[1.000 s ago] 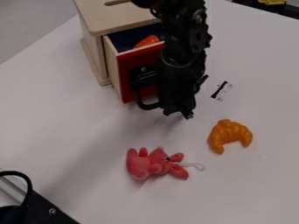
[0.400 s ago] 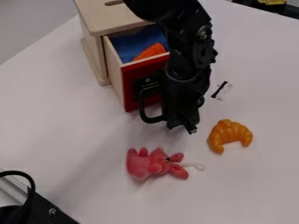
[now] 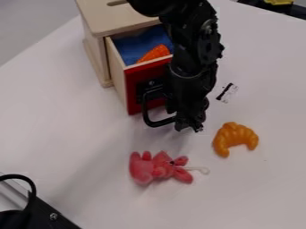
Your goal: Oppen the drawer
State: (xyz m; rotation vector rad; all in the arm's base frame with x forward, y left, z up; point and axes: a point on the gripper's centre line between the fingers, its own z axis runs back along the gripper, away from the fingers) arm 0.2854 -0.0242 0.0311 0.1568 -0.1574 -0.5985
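Black gripper (image 3: 190, 124) hangs by the black handle (image 3: 156, 123) of a red-fronted drawer (image 3: 133, 91), open at the gripper's 11 o'clock, an orange object (image 3: 156, 53) inside. Whether the gripper is spread or pressed together cannot be told. 1 pink plush toy (image 3: 143, 169) lies at 7 o'clock, 1 croissant (image 3: 234, 133) at 4.

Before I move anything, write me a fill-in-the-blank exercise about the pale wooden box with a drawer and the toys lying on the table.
The pale wooden box has its drawer standing ____.
The flat front panel of the drawer is painted ____.
The plush toy lying on the white table is coloured ____.
The shiny orange toy is shaped like a ____.

Missing words: open; red; pink; croissant
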